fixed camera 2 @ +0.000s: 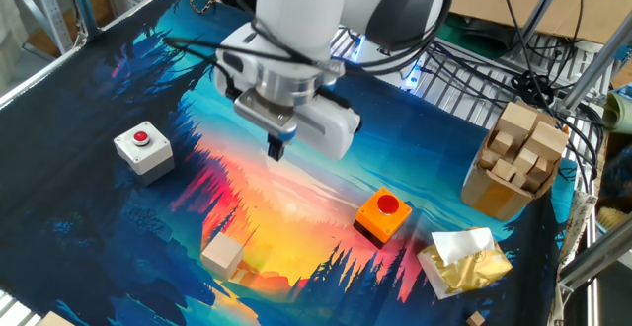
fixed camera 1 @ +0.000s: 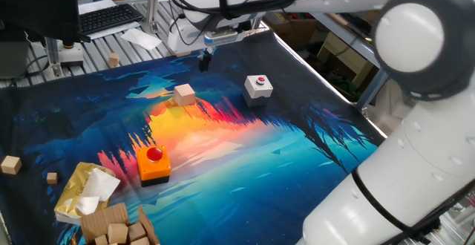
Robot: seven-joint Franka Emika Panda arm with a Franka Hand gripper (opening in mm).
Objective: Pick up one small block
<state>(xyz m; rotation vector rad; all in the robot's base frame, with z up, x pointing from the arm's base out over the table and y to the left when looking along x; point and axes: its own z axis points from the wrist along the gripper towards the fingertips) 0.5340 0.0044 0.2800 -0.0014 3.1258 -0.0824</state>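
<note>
The small block is a pale tan wooden cube lying on the colourful mat, left of the white red-button box. It also shows near the front of the mat in the other fixed view. My gripper hangs in the air behind the block and a little to its right, clearly apart from it. In the other fixed view the gripper points straight down above the mat's middle. Its fingers are together and hold nothing.
An orange red-button box stands on the mat's near side. A yellow packet and a carton of browner cubes sit at the mat's corner. Tiny cubes lie off the mat. The white box is at the left.
</note>
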